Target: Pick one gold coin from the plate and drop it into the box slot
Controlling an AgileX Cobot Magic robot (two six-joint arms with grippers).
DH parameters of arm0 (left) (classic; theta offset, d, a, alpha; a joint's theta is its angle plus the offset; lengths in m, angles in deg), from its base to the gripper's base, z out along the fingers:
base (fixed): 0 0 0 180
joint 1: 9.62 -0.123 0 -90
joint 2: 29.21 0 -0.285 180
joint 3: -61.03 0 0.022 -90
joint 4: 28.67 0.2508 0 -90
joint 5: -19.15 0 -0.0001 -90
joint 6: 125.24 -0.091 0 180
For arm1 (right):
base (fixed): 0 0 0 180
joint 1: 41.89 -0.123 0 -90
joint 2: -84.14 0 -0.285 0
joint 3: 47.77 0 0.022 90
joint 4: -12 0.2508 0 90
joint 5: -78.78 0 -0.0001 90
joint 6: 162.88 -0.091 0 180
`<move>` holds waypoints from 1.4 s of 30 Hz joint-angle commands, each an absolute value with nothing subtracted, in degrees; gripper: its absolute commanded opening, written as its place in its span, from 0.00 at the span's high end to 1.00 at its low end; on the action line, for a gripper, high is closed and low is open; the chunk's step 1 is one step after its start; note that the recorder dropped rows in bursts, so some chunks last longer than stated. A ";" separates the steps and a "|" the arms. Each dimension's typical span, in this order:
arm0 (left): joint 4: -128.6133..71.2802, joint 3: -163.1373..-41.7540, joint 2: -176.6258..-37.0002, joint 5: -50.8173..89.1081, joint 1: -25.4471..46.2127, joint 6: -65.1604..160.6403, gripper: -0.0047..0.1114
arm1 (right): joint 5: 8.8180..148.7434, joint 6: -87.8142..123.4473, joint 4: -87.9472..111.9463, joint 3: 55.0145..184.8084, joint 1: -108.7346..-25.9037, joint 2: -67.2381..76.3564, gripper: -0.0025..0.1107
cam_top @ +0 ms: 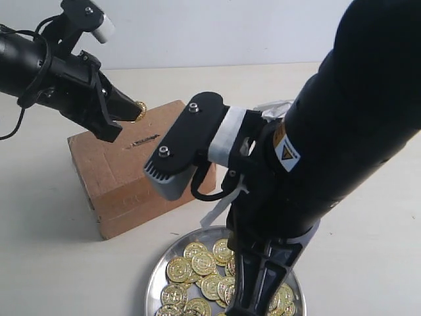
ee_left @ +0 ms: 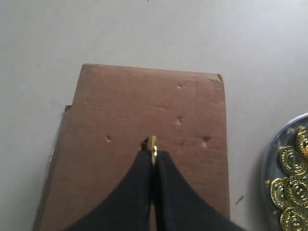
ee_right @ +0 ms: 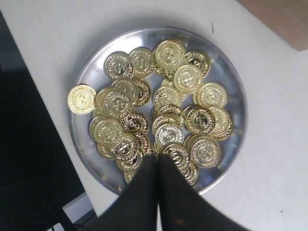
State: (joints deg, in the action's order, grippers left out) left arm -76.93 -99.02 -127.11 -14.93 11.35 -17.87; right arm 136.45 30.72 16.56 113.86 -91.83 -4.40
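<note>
Left gripper (ee_left: pixel 153 155): jaws pinching gold coin (ee_left: pixel 153 144) edge-on, over box (cam_top: pixel 112 178) top, near slot (cam_top: pixel 143 141). Box mid-tabletop (cam_top: pixel 52 263). Plate (ee_right: pixel 234 91) just beside it toward near edge, heaped with coins (ee_right: pixel 168 110), one lying on rim. Right gripper (ee_right: pixel 157 166): jaws pressed together above heap. Right arm (cam_top: pixel 355 131) hides box's end in exterior view.

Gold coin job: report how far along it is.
Done: one gold coin is off the round silver metal plate, pinched edge-on in the left gripper.
In hand: that gripper holds it above the brown cardboard box, close to the narrow dark slot.
Left: lower the coin and release it into the slot.
The right gripper hangs shut over the plate's other coins.
</note>
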 commanded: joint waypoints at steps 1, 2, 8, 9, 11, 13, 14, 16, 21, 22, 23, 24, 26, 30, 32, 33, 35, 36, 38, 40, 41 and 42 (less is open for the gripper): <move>-76.26 -100.69 -130.05 -14.24 11.54 -17.40 0.96 | 135.66 30.52 16.52 114.26 -91.85 -3.96 0.98; -75.74 -101.14 -130.89 -14.08 11.54 -17.40 0.96 | 135.66 30.52 16.52 114.26 -91.85 -3.96 0.98; -75.64 -101.23 -134.07 -13.39 11.54 -19.87 0.96 | 135.66 30.52 16.52 114.26 -91.85 -3.96 0.98; -75.48 -101.23 -134.64 -13.52 11.54 -19.99 0.96 | 135.66 30.52 16.52 114.26 -91.85 -3.96 0.98; -75.49 -101.23 -134.68 -13.75 11.54 -20.09 0.96 | 135.66 30.52 16.52 114.26 -91.85 -3.96 0.98; -75.49 -101.23 -134.68 -13.84 11.54 -20.32 0.96 | 135.66 30.52 16.52 114.26 -91.85 -3.96 0.98; -75.49 -101.23 -134.78 -13.84 11.54 -20.30 0.96 | 135.66 30.52 16.52 114.26 -91.85 -3.96 0.98; -75.49 -101.23 -134.98 -14.51 11.54 -20.75 0.96 | 135.66 30.52 16.52 114.26 -91.85 -3.96 0.98; -75.49 -101.23 -135.69 -14.78 11.54 -22.79 0.96 | 135.66 30.52 16.52 114.26 -91.85 -3.96 0.98; -75.49 -101.23 -135.69 -14.78 11.54 -22.90 0.96 | 135.66 30.52 16.52 114.26 -91.85 -3.96 0.98; -75.49 -101.23 -135.69 -14.78 11.54 -22.90 0.96 | 135.66 30.52 16.52 114.26 -91.85 -3.96 0.98; -75.49 -101.23 -135.69 -14.78 11.54 -22.90 0.96 | 135.66 30.52 16.52 114.26 -91.85 -3.96 0.98; -75.49 -101.23 -135.69 -14.78 11.54 -22.90 0.96 | 135.66 30.52 16.52 114.26 -91.85 -3.96 0.98; -75.49 -101.23 -135.69 -14.62 11.54 -23.77 0.96 | 135.66 30.52 16.52 114.26 -91.85 -3.96 0.98; -75.49 -101.23 -135.69 -14.62 11.54 -23.91 0.96 | 135.66 30.52 16.52 114.26 -91.85 -3.96 0.98; -75.49 -101.23 -135.69 -14.62 11.54 -24.02 0.96 | 135.66 30.52 16.52 114.26 -91.85 -3.96 0.98; -75.49 -101.23 -135.69 -14.62 11.54 -24.10 0.96 | 135.66 30.52 16.52 114.26 -91.85 -3.96 0.98; -75.49 -101.23 -135.69 -14.62 11.54 -24.10 0.96 | 135.66 30.52 16.52 114.26 -91.85 -3.96 0.98; -75.49 -101.23 -135.69 -14.62 11.54 -24.10 0.96 | 135.66 30.52 16.52 114.26 -91.85 -3.96 0.98; -75.49 -101.23 -135.69 -14.62 11.54 -24.10 0.96 | 135.66 30.52 16.52 114.26 -91.85 -3.96 0.98; -75.49 -101.23 -135.69 -14.62 11.54 -24.10 0.96 | 135.66 30.52 16.52 114.26 -91.85 -3.96 0.98; -75.49 -101.23 -135.69 -14.72 11.54 -24.10 0.96 | 135.66 30.52 16.52 114.26 -91.85 -3.96 0.98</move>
State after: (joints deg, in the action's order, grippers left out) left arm -75.03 -100.97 -135.75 -14.59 11.35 -24.06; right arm 136.10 30.63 16.56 113.86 -91.83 -4.40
